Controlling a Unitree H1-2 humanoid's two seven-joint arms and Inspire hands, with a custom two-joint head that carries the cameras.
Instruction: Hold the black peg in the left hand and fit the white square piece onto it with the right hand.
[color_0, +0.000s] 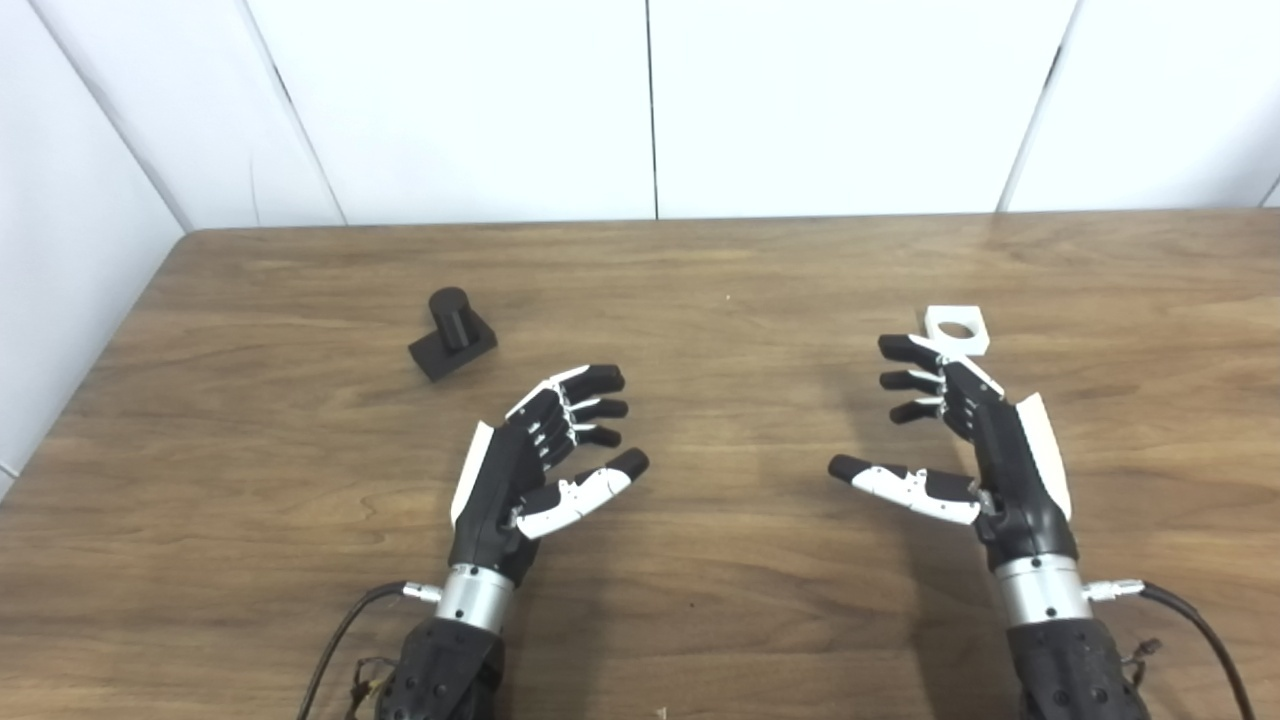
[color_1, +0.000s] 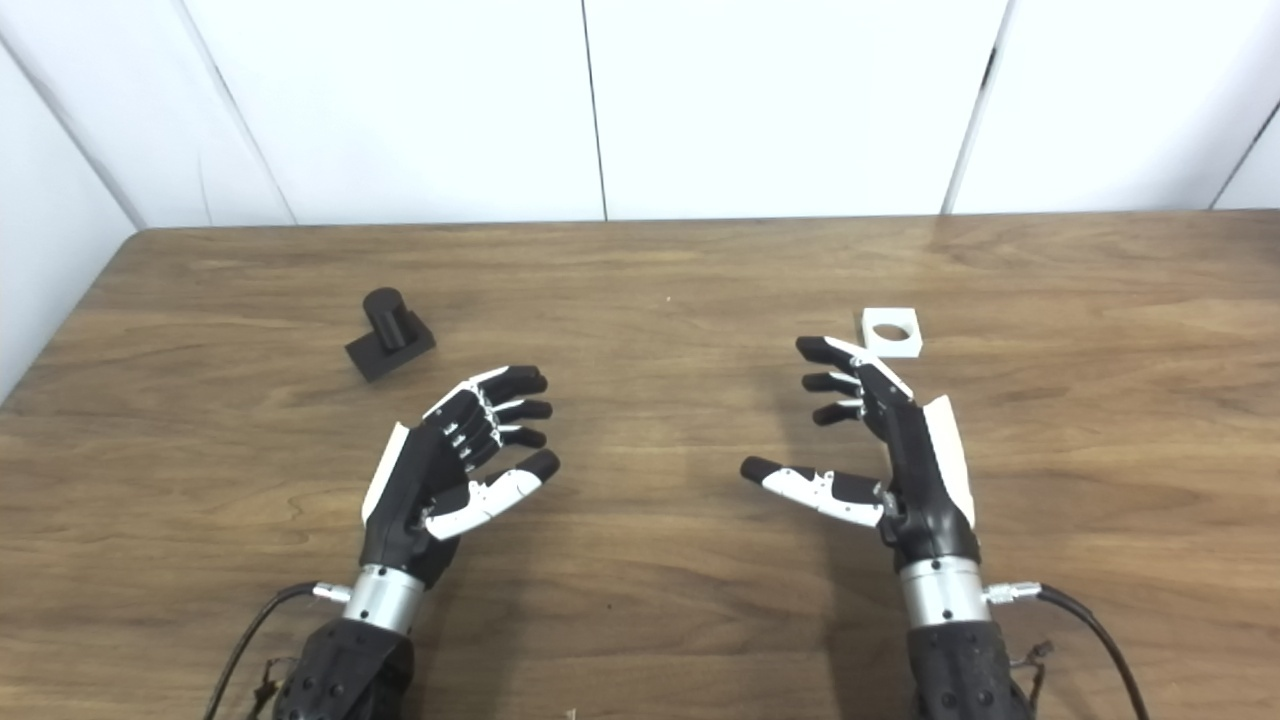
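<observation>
Setting: white wall panels (color_0: 450, 110) behind a wooden bench (color_0: 700, 280), both arms entering from the near edge.
Left hand (color_0: 535, 455): empty, fingers spread and loosely curled, palm turned inward, raised just above the bench, likely a ready pose before reaching.
Black peg (color_0: 452, 332): on the bench ahead of the left hand and off to its outer side, well apart from it; a short cylinder standing on a rectangular base.
Right hand (color_0: 960, 440): empty, fingers apart, thumb pointing inward.
White square piece (color_0: 957, 329): flat on the bench just beyond the right fingertips (color_0: 895, 347), round hole facing up; contact cannot be told.
Stage: nothing grasped yet; each part lies ahead of the hand meant to take it.
</observation>
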